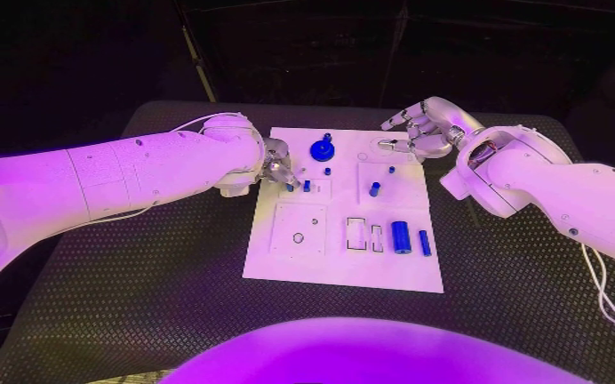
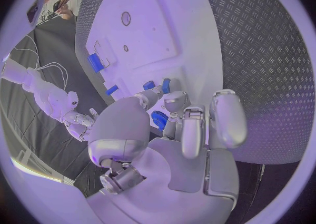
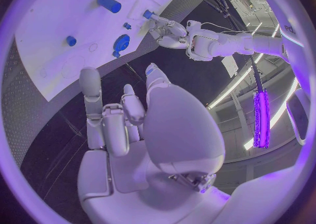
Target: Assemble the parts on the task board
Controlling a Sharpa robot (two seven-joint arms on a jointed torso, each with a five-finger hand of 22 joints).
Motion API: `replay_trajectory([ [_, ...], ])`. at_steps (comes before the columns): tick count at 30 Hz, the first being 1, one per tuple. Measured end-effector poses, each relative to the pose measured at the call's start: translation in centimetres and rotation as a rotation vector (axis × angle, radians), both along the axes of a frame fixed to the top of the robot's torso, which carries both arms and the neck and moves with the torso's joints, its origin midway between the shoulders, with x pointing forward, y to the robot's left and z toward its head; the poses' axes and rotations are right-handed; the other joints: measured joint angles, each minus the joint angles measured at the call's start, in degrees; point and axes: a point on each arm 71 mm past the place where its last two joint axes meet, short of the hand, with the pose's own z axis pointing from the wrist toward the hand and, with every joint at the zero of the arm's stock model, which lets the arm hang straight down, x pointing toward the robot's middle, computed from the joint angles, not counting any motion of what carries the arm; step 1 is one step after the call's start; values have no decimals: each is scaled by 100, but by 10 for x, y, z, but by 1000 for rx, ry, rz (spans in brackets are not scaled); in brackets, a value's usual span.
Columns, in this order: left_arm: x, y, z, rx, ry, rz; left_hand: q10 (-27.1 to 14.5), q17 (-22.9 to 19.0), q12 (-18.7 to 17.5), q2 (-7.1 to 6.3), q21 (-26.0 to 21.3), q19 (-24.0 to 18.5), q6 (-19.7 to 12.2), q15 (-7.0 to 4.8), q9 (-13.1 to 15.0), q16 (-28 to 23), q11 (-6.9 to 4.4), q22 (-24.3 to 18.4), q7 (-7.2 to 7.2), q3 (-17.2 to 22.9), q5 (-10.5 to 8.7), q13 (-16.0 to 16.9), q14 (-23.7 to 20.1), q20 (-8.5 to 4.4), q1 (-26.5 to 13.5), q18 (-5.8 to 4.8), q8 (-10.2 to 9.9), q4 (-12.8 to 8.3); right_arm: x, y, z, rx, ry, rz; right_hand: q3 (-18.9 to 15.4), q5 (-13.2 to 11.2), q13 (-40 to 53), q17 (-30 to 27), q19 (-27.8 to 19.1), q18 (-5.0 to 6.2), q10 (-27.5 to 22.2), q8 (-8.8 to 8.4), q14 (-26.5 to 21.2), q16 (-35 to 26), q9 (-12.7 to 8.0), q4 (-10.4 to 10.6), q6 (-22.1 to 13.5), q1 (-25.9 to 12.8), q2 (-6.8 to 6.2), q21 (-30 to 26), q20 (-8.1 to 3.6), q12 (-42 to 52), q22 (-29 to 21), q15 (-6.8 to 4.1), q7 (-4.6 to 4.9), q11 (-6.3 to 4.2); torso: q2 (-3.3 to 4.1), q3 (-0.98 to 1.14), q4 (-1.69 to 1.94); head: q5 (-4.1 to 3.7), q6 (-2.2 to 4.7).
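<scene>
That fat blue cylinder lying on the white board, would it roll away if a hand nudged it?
Probably: the blue cylinder lies on its round side on the flat task board, so a sideways push could roll it. It looks rigid and smooth, perhaps slippery to pinch.

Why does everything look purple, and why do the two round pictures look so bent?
Head view: purple light tints the arms and the white board; the room behind is dark. Left wrist view: the fisheye lens curves the board's straight edges, and the left hand up close looms large. Right wrist view: same bending; a lit purple strip glows at the side.
</scene>
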Motion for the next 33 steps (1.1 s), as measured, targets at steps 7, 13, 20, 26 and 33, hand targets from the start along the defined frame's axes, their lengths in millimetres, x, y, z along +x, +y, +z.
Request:
replay_trajectory([
  [7, 0, 0, 0, 2, 4, -3, -1, 0, 28, -18, 22, 20, 8, -21, -6, 0, 1, 21, -10, -104, 1, 26, -21, -19, -87, 0, 0, 53, 0, 0, 0, 0, 0, 0, 0, 0, 0, 0, 0, 0, 0, 0, 0, 0, 0, 0, 0, 0, 0, 0, 0, 0, 0, 0, 0, 0, 1, -1, 2, 1, -10],
  [13, 0, 1, 0, 4, 6, -1, -1, 0, 28, 0, 22, 20, 8, -21, -8, 0, 1, 27, -10, -159, 1, 26, -21, -19, -120, 0, 0, 80, 0, 0, 0, 0, 0, 0, -1, 0, 1, -1, 0, 0, 0, 0, 0, 0, 0, 1, 0, 0, 0, 0, 0, 0, 1, 0, 0, 0, 1, -1, 2, 7, -11],
  [20, 2, 5, -1, 10, 8, 9, -2, 0, 27, -91, 22, 20, 30, -21, -34, 0, 2, 27, 11, -547, 1, 9, -21, -19, -448, 0, 27, 322, 0, 0, 0, 0, 0, -1, -32, 0, -15, -1, -21, 0, 0, 0, 0, -27, 0, 0, 0, 0, 0, 0, -21, 0, -29, 0, 0, 0, 1, -1, 0, 7, -8],
  [26, 2, 8, -2, 12, 5, 15, -2, 0, 28, -117, 22, 20, 58, -20, -36, 0, 2, 26, -18, -921, 0, -62, -21, -19, -621, 1, 65, 547, 0, 0, 0, 0, 0, -1, -53, 20, -28, -2, -41, 0, -1, 0, 0, -27, -6, 21, 0, -30, 30, -48, 0, 0, -86, 0, 0, 1, 1, -1, 0, 8, -1],
  [33, 1, 14, -2, 12, -5, 31, -2, 0, 27, -151, 21, 20, 57, -20, -42, 0, 2, 22, -19, -1389, 0, -135, -21, -19, -766, 0, 100, 818, 0, 0, 0, 0, -1, -1, -53, 20, -28, -2, -60, -1, -21, 0, 0, -27, -5, 21, -21, -30, 30, -63, -20, 0, -122, 0, 21, 21, -1, -3, -3, 1, 5],
])
